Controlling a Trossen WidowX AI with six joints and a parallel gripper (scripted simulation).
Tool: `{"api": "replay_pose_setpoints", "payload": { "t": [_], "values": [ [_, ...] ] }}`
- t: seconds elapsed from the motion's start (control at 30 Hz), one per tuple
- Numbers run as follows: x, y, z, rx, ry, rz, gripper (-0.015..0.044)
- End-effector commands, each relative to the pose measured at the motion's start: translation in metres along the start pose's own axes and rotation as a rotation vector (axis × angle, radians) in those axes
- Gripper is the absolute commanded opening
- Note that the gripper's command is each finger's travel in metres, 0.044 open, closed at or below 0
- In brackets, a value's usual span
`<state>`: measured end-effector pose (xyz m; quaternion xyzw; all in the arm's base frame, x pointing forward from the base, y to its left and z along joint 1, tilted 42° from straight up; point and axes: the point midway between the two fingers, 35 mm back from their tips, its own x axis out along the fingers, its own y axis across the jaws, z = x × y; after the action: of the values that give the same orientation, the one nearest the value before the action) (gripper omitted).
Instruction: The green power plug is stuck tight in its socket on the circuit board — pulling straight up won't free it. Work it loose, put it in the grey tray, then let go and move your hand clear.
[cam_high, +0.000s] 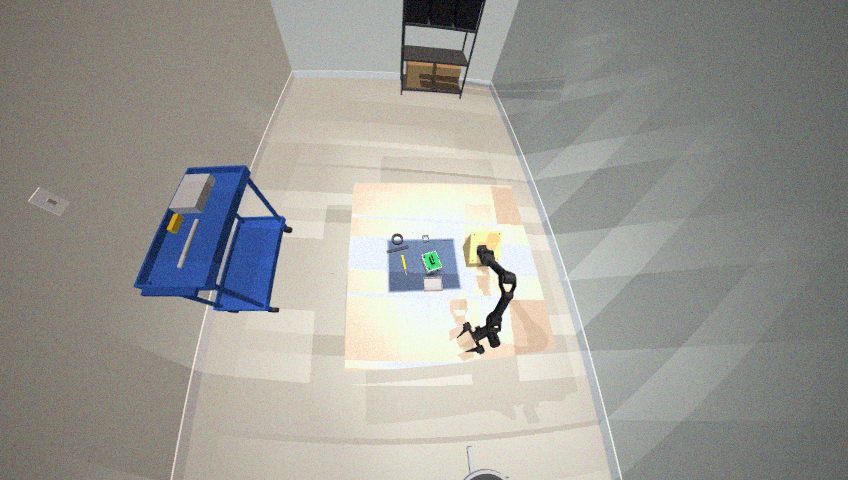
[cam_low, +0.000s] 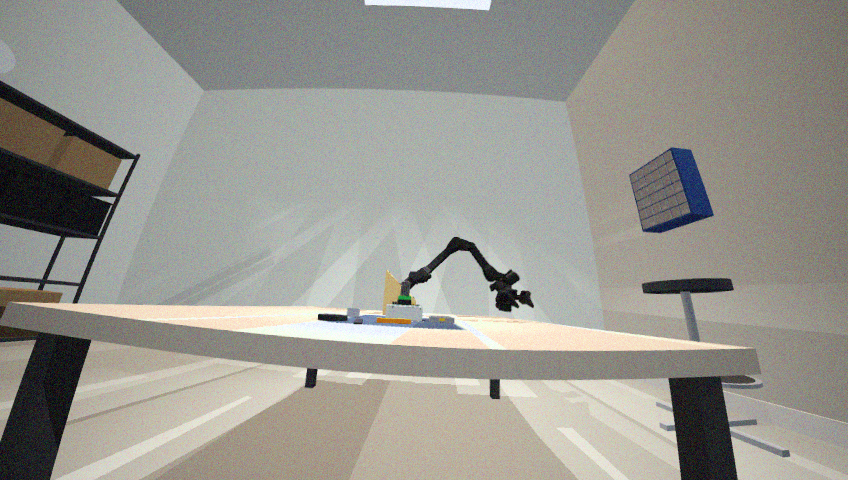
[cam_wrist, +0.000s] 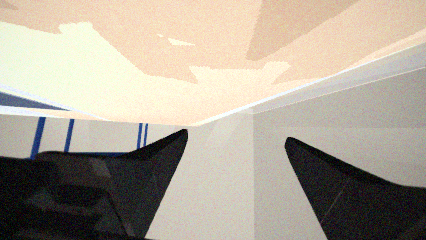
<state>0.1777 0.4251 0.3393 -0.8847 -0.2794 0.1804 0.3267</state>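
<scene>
One view looks steeply down from high over the table (cam_high: 380, 333) (cam_low: 416, 356) (cam_wrist: 150, 30); another sits low and near, just beyond its edge, facing across its top. The closest peers past the gripper (cam_high: 470, 343) (cam_low: 516, 299) (cam_wrist: 237, 138) over that tabletop, which all three share.

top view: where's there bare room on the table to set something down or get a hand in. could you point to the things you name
Bare tabletop (cam_high: 380, 327) runs from the blue mat's (cam_high: 396, 282) lower edge to the table's near edge, left of the open fingers (cam_high: 468, 343). Another patch lies above the mat. It's crowded around the green board (cam_high: 436, 267), with the grey tray (cam_high: 433, 284) close below.
</scene>
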Motion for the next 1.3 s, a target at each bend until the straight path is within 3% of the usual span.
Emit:
{"api": "replay_pose_setpoints", "payload": {
  "t": [0.0, 0.23, 0.43, 0.63, 0.83, 0.97, 1.27],
  "values": [
    [0.038, 0.062, -0.006, 0.071, -0.051, 0.140, 0.0430],
    [0.070, 0.176, -0.034, 0.249, -0.106, 0.402, 0.0430],
    [0.068, 0.278, -0.048, 0.494, -0.152, 0.659, 0.0430],
    [0.037, 0.375, -0.058, 0.864, -0.150, 0.942, 0.0430],
    [-0.023, 0.455, -0.062, 1.379, -0.093, 1.232, 0.0430],
    [-0.068, 0.489, -0.063, 1.788, -0.015, 1.393, 0.0430],
    [-0.067, 0.458, -0.123, 1.459, -0.070, 1.261, 0.0430]
  ]
}}
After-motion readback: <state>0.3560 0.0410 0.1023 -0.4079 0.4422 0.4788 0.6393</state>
